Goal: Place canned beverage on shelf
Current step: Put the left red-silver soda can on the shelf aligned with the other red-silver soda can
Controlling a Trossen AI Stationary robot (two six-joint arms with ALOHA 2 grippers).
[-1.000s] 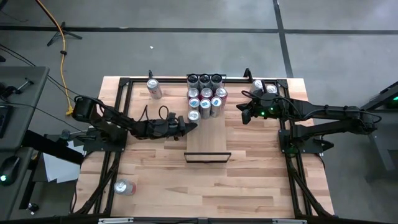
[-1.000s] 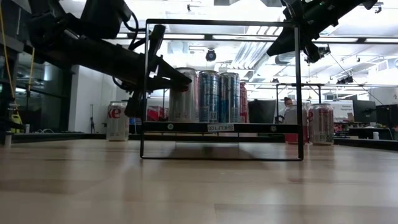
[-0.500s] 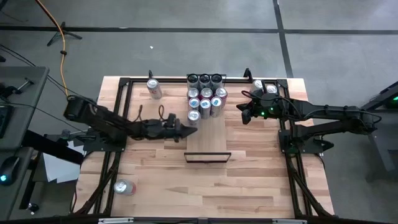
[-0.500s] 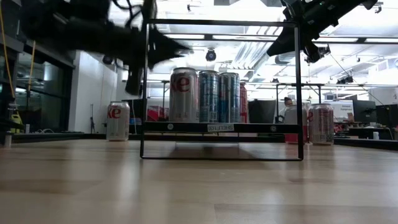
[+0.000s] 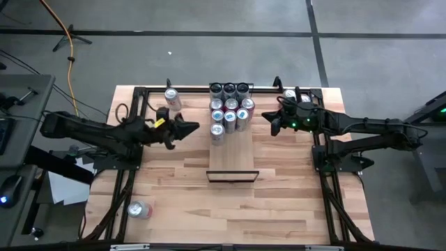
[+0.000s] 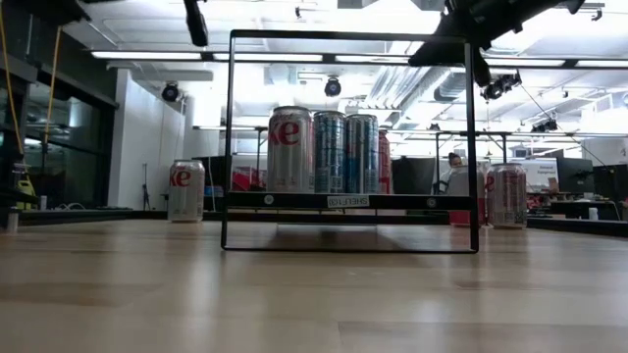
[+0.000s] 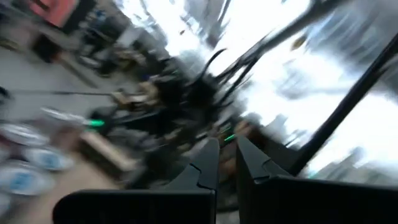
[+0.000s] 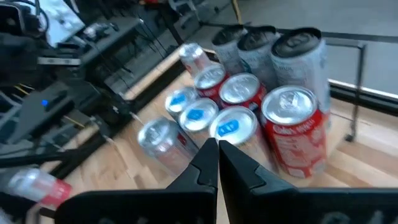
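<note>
your left gripper has its fingers pressed together, holding nothing — it hangs above the surface to the left of the shelf, tips pointing toward the cans. the left arm reaches in from the left edge. its wrist view is heavily blurred; beyond the fingers little can be made out there.

your right gripper has its fingers pressed together, nothing between them. it sits raised, to the right of the can cluster, and its wrist view looks down across that cluster. the right arm extends from the right side.

the shelf lies along the middle of the surface, its black edge bar at the near short end. the can cluster stands upright on its far half, packed in rows; the three at the back have dark tops. the nearest can stands at the left front of the group, its top silver. in the low view the cans show behind the black bar, inside a thin black frame.

off the shelf — one can near the far left of the surface, two cans at the far right beside the right gripper, and one can standing upright near the front left corner.
</note>
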